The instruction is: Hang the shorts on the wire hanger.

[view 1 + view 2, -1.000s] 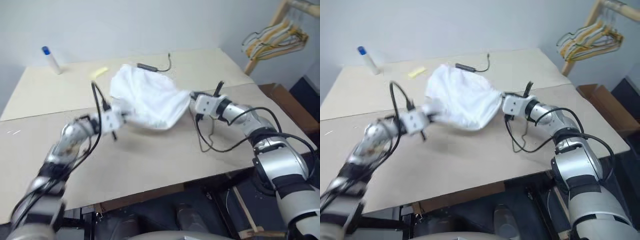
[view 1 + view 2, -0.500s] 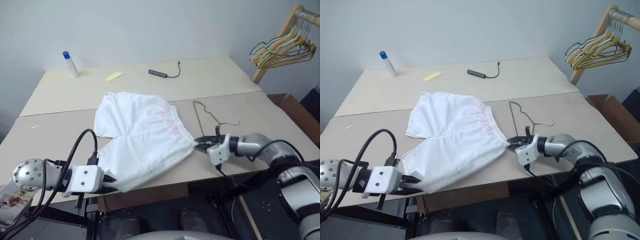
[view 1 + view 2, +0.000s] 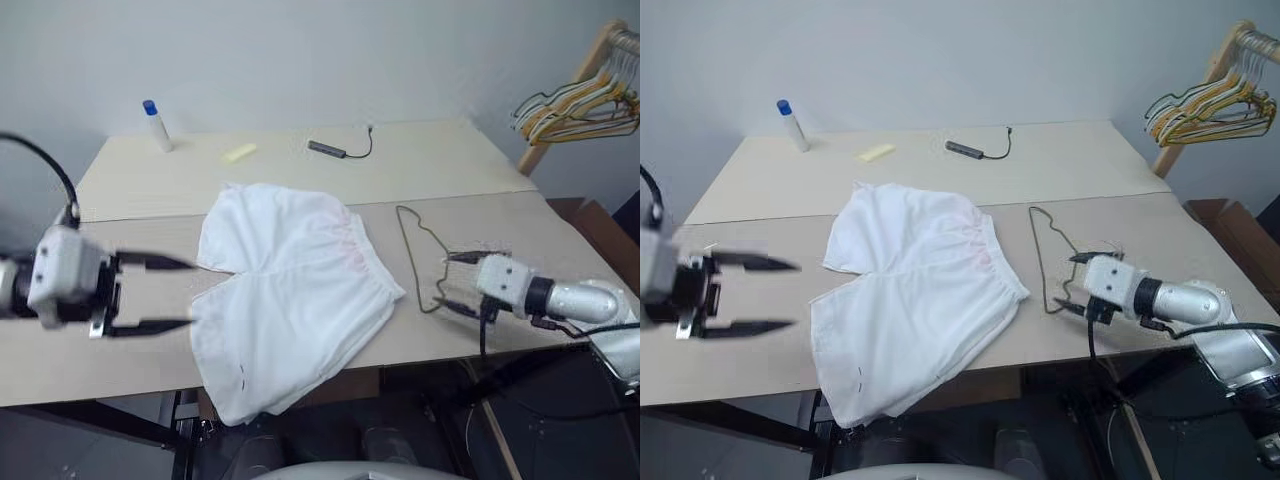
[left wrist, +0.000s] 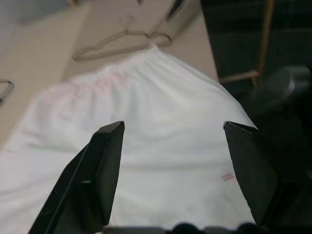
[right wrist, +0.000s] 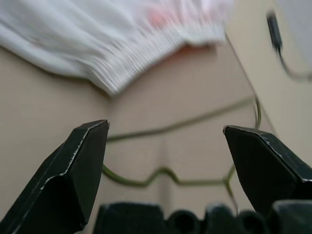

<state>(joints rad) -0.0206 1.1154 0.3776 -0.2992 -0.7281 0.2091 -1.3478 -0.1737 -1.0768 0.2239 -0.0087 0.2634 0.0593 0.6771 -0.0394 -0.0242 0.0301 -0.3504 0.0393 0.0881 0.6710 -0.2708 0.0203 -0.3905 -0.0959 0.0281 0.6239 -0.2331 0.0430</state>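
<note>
pale beige table (image 3: 760, 185) under a plain grey-white wall. the shorts (image 3: 915, 290) lie spread flat near the table's front, waistband toward the robot's right, one leg hanging over the front edge. the wire hanger (image 3: 1045, 250) lies flat on the table just beside the waistband, apart from the fabric as far as i can tell. the left gripper (image 3: 750, 295) hovers off the shorts' left side, fingers spread wide with nothing between them, pointing toward the fabric. the right gripper (image 3: 1075, 283) sits at the hanger's near end, fingers wide apart and empty; the left wrist view looks over the shorts, the right wrist view over the hanger wire. at the table's far edge stand a bottle with a blue cap (image 3: 790, 124), a yellow slip (image 3: 877, 152) and a small dark cable adapter (image 3: 975, 150). a bunch of yellowish hangers (image 3: 1205, 100) hangs on a wooden rack at right.
</note>
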